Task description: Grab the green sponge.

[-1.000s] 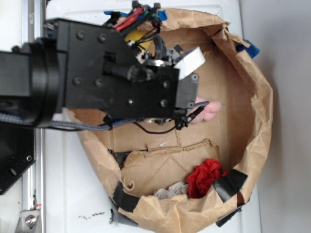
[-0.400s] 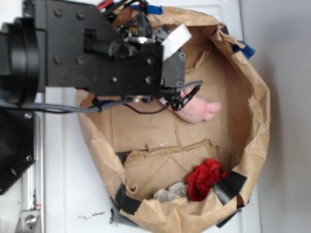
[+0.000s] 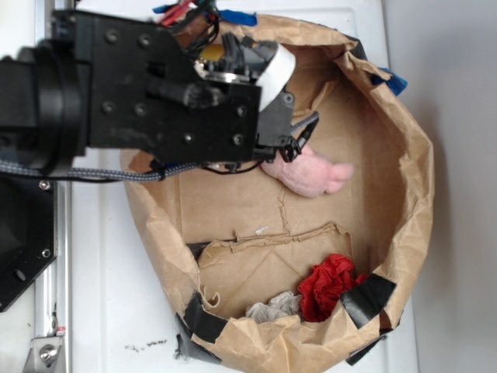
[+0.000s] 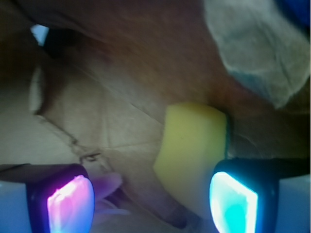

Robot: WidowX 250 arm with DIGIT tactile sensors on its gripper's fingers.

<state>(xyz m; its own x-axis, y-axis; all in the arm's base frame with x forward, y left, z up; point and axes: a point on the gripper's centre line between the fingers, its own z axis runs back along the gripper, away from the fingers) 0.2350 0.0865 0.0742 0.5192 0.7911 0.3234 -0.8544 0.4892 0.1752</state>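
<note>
1. Gripper [image 4: 153, 201] jaws spread wide, nothing between them; two lit pads show at the bottom of the wrist view, one pink-purple [image 4: 70, 204], one cyan [image 4: 233, 201].
2. Green sponge [image 4: 192, 155] lies on the brown paper floor ahead of the gripper, yellow foam facing up, thin dark green layer along its right edge. Its lower right part sits just beside or behind the cyan pad; contact cannot be told.
3. Exterior view: sponge mostly hidden by the arm, only a yellow sliver [image 3: 211, 53] at the bin's upper left.
4. Paper-lined bin [image 3: 411, 186] holds everything; black arm [image 3: 155, 101] reaches into it from the left.
5. Pink plush bunny [image 3: 311, 175] lies mid-bin, just below the gripper fingers [image 3: 299, 136].
6. Red ruffled cloth [image 3: 326, 286] sits low in the bin, grey crumpled scrap [image 3: 272, 307] beside it.
</note>
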